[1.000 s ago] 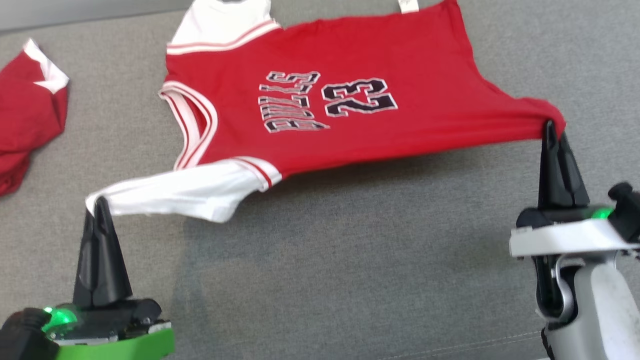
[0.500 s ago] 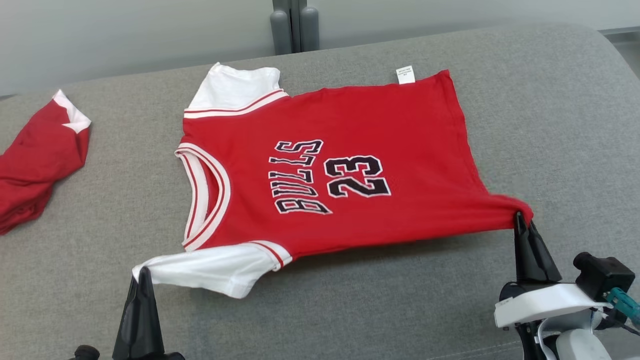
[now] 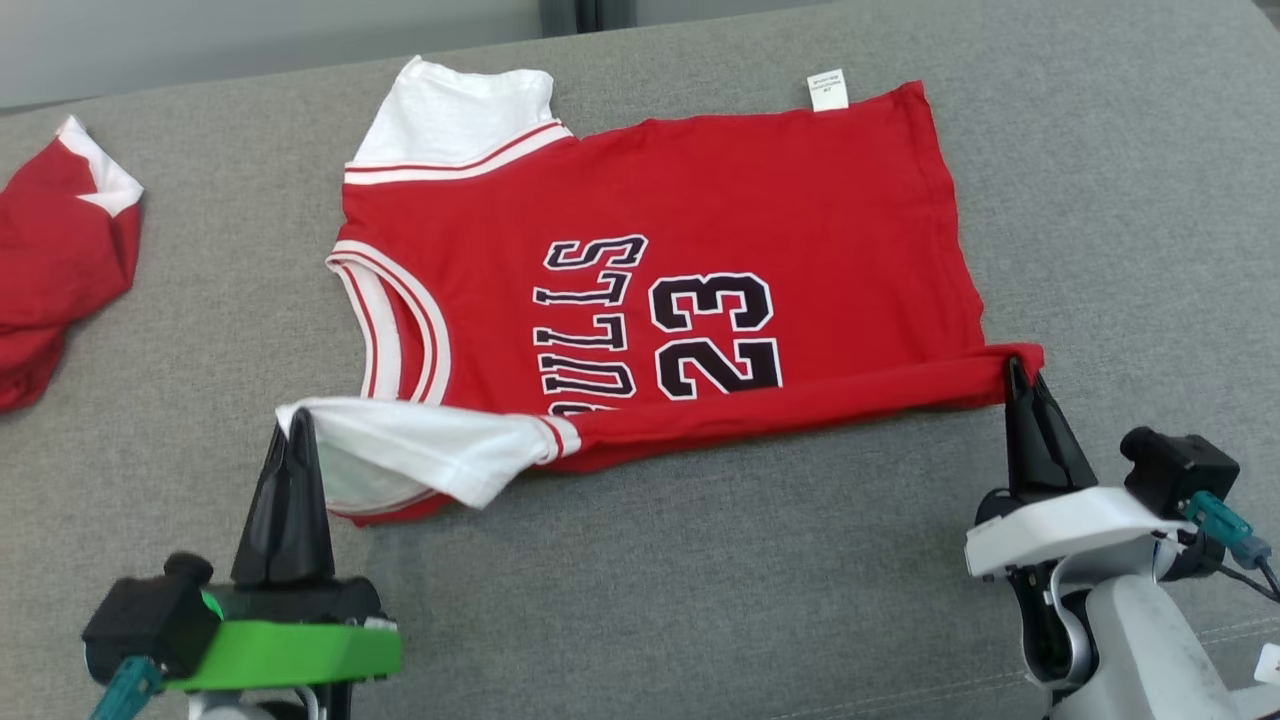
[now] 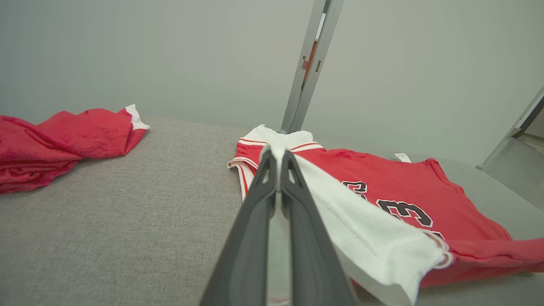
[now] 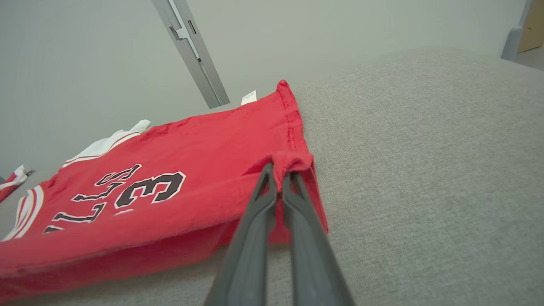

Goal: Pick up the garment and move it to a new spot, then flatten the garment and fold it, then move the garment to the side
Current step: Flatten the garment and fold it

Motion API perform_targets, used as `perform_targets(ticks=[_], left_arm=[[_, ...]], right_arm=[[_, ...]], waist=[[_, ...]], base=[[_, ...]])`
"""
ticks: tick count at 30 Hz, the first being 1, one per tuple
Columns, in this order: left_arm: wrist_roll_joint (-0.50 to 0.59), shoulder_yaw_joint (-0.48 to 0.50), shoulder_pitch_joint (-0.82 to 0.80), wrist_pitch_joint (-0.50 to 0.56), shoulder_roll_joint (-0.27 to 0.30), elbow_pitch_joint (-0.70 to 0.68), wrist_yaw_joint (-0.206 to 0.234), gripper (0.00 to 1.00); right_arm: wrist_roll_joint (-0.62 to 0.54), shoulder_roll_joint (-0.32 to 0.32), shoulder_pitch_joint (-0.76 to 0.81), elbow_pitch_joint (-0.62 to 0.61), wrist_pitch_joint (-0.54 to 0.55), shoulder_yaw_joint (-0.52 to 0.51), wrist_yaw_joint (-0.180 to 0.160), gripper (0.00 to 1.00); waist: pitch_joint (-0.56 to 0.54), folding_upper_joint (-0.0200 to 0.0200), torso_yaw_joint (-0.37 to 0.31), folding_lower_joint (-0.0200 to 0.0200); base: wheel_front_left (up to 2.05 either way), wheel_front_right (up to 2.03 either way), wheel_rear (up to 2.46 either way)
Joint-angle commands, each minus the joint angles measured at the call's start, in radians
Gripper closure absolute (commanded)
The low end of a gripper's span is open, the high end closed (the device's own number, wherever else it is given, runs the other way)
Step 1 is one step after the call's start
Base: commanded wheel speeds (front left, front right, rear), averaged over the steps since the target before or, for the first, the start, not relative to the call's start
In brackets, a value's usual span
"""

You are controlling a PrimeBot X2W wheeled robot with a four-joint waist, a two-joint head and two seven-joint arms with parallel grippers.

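Across the grey woven surface point(image 3: 700, 600), the red garment point(image 3: 760, 200) is lying mostly flat, chest print up, with its near edge raised and curling over toward the far side. At the lower left of the head view, the left hand point(image 3: 299, 420) is pinching the white sleeve point(image 3: 420, 450), its fingers clenched on the cloth. At the lower right, the right hand point(image 3: 1016, 365) is gripping the hem corner point(image 3: 975, 378), its fingers pressed together on the fabric.

From above, the head view is giving the full outline: a striped neckline point(image 3: 395, 330), black lettering point(image 3: 715, 335) edged in white, a small white tag point(image 3: 827, 90) at the far hem, and a second red cloth point(image 3: 55, 250) bunching well apart at the left.

Looking low along the fingers, the wrist views are bringing in a pale wall point(image 4: 127, 51) and a slanted metal post point(image 4: 308, 63) behind the surface. They are also showing the sleeve's stitched edge draping off the left fingers and soft knit puckering over the right fingertips. Both pairs of fingers are looking smooth, dark and tapered.
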Motion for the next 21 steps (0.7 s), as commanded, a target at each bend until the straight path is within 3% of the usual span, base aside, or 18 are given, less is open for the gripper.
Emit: perform_targets(ticks=[1, 17, 19, 20, 21], left_arm=[[0.017, 0.004, -0.052, -0.003, 0.02, 0.019, -0.004, 1.0], [0.057, -0.024, -0.482, -0.001, 0.058, 0.425, -0.026, 1.0], [0.066, -0.021, -0.511, -0.003, 0.058, 0.462, -0.02, 1.0], [0.07, -0.019, -0.522, -0.003, 0.056, 0.474, -0.018, 0.62], [0.072, -0.015, -0.528, -0.003, 0.052, 0.476, -0.018, 0.16]], right_arm=[[-0.002, -0.003, -0.029, 0.008, -0.003, -0.002, -0.001, 1.0], [-0.036, -0.003, -0.235, 0.13, -0.003, 0.001, -0.001, 0.99], [-0.033, -0.003, -0.247, 0.135, -0.003, -0.004, -0.001, 0.57], [-0.032, -0.003, -0.251, 0.136, -0.003, -0.006, -0.001, 0.0], [-0.032, -0.003, -0.253, 0.131, -0.003, -0.01, -0.001, 0.0]], waist=[[0.026, 0.0, -0.002, 0.0001], [0.148, 0.0, -0.026, 0.0001], [0.148, 0.0, -0.028, 0.0001], [0.146, 0.0, -0.029, 0.0001], [0.143, 0.0, -0.028, 0.0001]], base=[[0.0, 0.0, 0.0], [0.0, 0.0, 0.0], [0.0, 0.0, 0.0], [0.0, 0.0, 0.0], [0.0, 0.0, 0.0]])
